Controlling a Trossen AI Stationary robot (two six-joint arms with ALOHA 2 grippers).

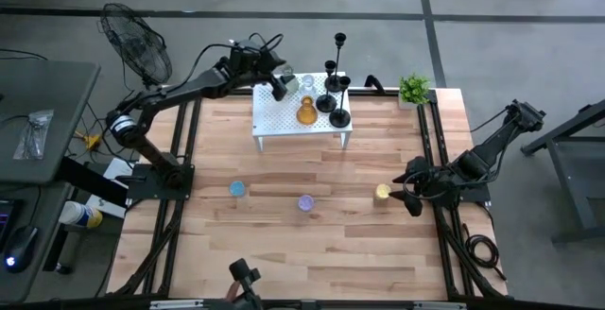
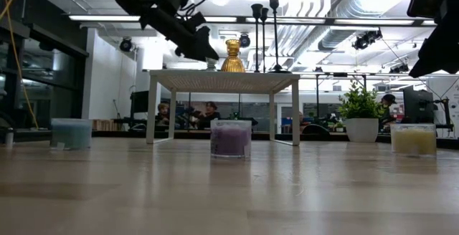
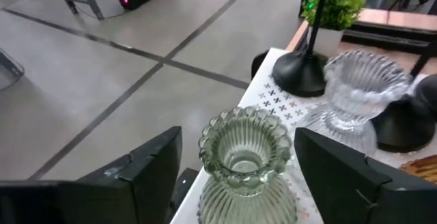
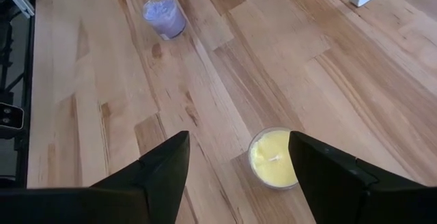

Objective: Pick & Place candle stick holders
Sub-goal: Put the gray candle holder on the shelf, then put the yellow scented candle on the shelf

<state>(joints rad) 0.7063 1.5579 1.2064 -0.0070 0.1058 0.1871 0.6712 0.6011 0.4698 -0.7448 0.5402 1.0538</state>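
A white perforated stand (image 1: 284, 121) at the table's far middle carries three black candlesticks (image 1: 333, 83), an amber glass holder (image 1: 305, 111), a clear ribbed glass holder (image 3: 362, 87) and a greenish ribbed glass holder (image 3: 244, 162). The greenish one stands upright on its base at the stand's far left corner. My left gripper (image 3: 237, 133) is open, one finger on each side of that holder with gaps showing. My right gripper (image 4: 239, 136) hangs open near the table's right edge, just above a yellow glass (image 4: 273, 157) that stands on the wood.
A blue glass (image 1: 236, 189) and a purple glass (image 1: 305, 202) stand on the bare wood in a row with the yellow one. A potted plant (image 1: 413, 88) sits at the far right corner. A fan (image 1: 137, 41) stands off the table's far left.
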